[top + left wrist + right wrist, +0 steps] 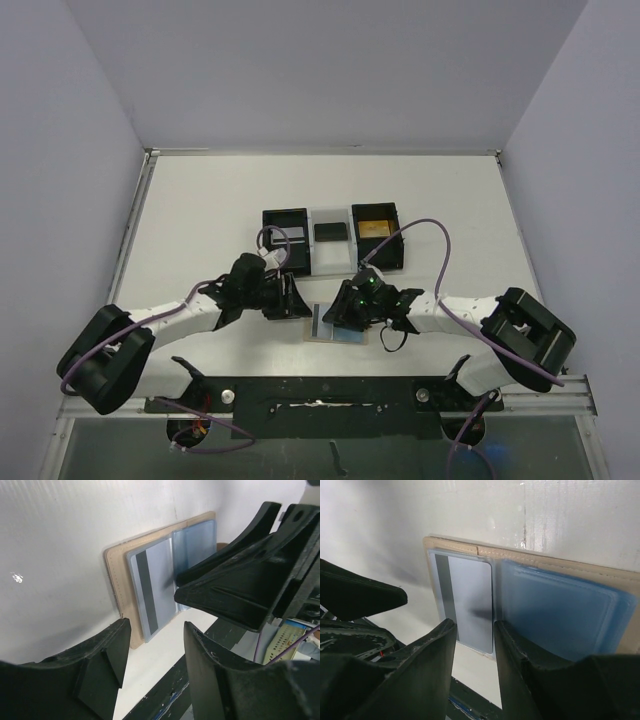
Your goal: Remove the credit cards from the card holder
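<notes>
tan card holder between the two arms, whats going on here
The small tan card holder lies open flat on the white table, close to the arms' bases. A grey card with a dark stripe sits in one of its panels, not yet pulled out. The left gripper and the right gripper both hover right at the holder, jaws apart, holding nothing.

Card holder [545, 560] is lying open and flat on the table, near its near edge at mid-width. Its tan stitched rim is framing two blue-grey panels side by side. A grey card [470, 600] with a dark stripe along its left side is lying over the left panel. The right panel is showing translucent blue sleeves.
</notes>
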Robot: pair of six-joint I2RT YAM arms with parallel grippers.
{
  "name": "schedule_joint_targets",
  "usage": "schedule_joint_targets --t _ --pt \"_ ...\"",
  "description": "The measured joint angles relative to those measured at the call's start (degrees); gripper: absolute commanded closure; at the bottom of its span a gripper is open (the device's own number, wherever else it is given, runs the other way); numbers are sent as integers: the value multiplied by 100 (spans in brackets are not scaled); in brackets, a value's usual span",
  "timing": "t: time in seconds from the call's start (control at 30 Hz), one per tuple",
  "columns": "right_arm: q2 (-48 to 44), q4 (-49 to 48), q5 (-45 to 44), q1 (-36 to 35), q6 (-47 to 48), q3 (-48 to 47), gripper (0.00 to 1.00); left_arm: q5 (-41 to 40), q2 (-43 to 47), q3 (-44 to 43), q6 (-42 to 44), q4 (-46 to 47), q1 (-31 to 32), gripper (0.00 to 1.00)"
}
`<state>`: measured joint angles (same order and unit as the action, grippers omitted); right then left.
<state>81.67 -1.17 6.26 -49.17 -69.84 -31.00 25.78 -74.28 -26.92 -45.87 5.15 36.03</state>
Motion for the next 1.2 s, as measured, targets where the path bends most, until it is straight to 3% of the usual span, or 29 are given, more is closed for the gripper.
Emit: schedule_joint_targets --t 0.27,0.37,0.87,1.2 --pt "2 28 0 50 -31 -4 67 109 -581 -114 7 118 229 70" --pt "2 28 11 90 -37 9 68 109 -817 -186 15 205 328 79" --pt "4 -350 181 208 -164 223 70 83 -1217 -188 -22 463 407 91" --pt "4 -1355 789 579 -304 798 95 35 -1274 -184 -111 498 415 92"
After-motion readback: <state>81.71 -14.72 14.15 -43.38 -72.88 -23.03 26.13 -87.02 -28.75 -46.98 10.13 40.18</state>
